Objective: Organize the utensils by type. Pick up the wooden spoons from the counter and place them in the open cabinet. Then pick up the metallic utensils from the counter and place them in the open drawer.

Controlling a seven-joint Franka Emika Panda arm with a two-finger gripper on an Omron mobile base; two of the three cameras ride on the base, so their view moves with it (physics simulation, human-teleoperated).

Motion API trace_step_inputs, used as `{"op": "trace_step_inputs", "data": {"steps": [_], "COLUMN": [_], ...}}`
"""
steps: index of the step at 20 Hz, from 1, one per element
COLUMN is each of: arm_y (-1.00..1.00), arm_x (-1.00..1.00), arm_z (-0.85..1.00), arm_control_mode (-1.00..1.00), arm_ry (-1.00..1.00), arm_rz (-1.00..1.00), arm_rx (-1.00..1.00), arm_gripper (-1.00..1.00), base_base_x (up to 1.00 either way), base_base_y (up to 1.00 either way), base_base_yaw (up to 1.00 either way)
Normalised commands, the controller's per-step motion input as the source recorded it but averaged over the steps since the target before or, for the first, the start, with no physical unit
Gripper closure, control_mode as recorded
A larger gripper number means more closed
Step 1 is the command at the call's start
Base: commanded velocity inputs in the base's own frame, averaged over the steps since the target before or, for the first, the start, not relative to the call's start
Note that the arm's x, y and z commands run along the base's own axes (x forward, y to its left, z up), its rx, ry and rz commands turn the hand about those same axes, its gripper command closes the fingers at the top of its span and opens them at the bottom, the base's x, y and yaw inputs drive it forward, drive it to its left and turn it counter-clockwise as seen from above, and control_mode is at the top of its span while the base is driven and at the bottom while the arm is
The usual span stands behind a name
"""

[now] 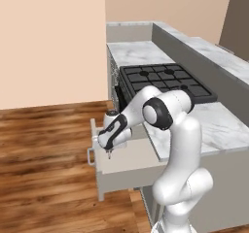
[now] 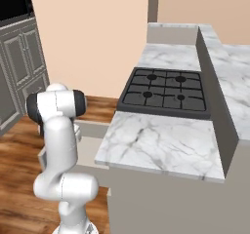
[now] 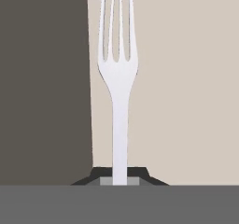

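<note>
My gripper (image 3: 120, 174) is shut on the handle of a thin silver fork (image 3: 119, 78), one of the metallic utensils. The fork's tines point away from the hand, over the pale floor of the open drawer (image 3: 186, 87). In the left base view the gripper (image 1: 109, 151) hangs pointing down just above the drawer (image 1: 138, 154), near its front panel and bar handle (image 1: 90, 157). The white marble counter (image 1: 219, 125) lies to the right of the drawer and carries no utensils in these views. The wooden spoons are out of view.
A black gas hob (image 1: 165, 81) is set into the counter behind the drawer. A raised marble ledge (image 2: 219, 82) runs along the counter's far side. Wooden floor (image 1: 44, 144) spreads left of the drawer. Dark grey cupboards (image 2: 19, 57) stand at the left.
</note>
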Motion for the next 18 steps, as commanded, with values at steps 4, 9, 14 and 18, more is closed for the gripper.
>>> {"op": "trace_step_inputs", "data": {"steps": [4,9,14,18], "arm_y": [0.30,0.27,0.26,0.28], "arm_x": [0.00,0.00,0.00,0.00], "arm_z": [0.00,0.00,0.00,0.00], "arm_control_mode": [-1.00,-1.00,-1.00,-1.00], "arm_ry": [0.03,0.02,0.01,0.00], "arm_rz": [-0.07,-0.07,-0.06,-0.05], "arm_rx": [0.00,0.00,0.00,0.00], "arm_gripper": [1.00,1.00,1.00,1.00], "base_base_x": [0.00,0.00,0.00,0.00], "base_base_y": [0.00,0.00,0.00,0.00], "base_base_yaw": [0.00,0.00,0.00,0.00]}}
